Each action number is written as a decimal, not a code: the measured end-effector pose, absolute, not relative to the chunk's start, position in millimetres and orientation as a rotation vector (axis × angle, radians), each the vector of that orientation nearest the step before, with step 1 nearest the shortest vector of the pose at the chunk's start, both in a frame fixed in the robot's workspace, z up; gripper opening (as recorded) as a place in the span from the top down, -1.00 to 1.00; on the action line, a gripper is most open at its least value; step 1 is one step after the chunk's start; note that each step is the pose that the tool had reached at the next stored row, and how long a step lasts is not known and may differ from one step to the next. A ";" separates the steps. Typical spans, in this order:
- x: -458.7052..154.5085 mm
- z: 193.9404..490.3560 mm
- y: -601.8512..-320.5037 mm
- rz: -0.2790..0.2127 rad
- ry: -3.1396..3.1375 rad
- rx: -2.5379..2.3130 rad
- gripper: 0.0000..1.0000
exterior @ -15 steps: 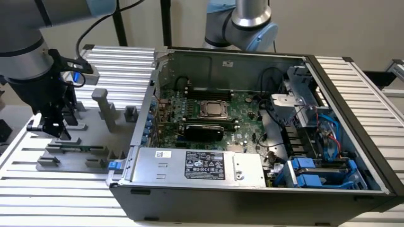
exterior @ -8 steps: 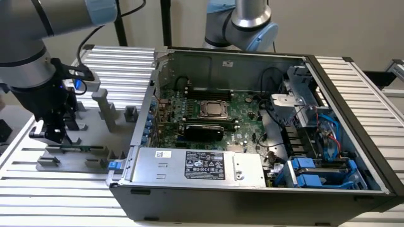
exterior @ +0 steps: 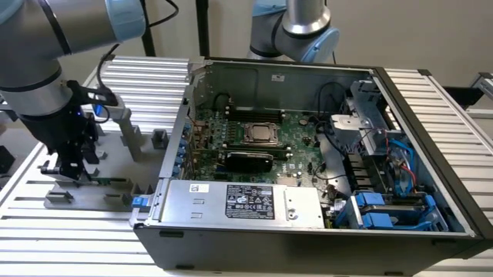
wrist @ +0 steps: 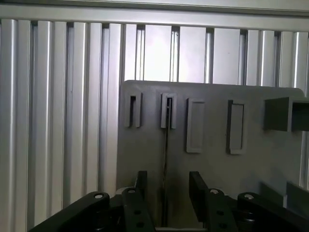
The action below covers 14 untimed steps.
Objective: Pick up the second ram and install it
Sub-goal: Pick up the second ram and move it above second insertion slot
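Note:
The second ram (wrist: 165, 145) stands on edge in a slot of a grey holder plate (wrist: 212, 111), seen end-on as a thin dark line. My gripper (wrist: 169, 193) is open, with one black finger (wrist: 141, 186) on each side of the stick and a gap to both. In the exterior view the gripper (exterior: 68, 173) hangs low over the grey holder (exterior: 58, 196) at that view's left, beside the computer case, and a bit of green board (exterior: 110, 180) shows just past the fingers.
The open computer case (exterior: 308, 231) lies to the exterior view's right of the holder, with the green motherboard (exterior: 292, 135) and its black slots (exterior: 246, 157) inside. Grey upright posts (exterior: 129, 135) stand on the ribbed aluminium table (exterior: 69, 236). A second arm (exterior: 297, 29) stands behind the case.

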<state>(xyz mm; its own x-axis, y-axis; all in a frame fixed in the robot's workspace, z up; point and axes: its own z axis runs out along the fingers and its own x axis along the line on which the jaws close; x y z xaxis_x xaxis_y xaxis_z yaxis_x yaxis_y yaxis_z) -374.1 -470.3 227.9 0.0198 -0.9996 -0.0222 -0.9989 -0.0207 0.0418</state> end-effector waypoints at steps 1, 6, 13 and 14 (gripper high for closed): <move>-373.9 226.1 -470.2 -0.071 -2.188 2.233 -1.00; -372.5 216.9 -469.4 -0.071 -2.188 2.233 -1.00; -372.3 204.1 -466.3 -0.071 -2.188 2.233 -1.00; -372.3 202.4 -466.3 -0.071 -2.189 2.233 -1.00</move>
<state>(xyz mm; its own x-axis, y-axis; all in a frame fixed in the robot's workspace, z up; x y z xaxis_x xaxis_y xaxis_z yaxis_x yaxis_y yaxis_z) -372.3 -466.3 202.4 0.0195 -0.9996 -0.0222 -0.9989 -0.0204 0.0418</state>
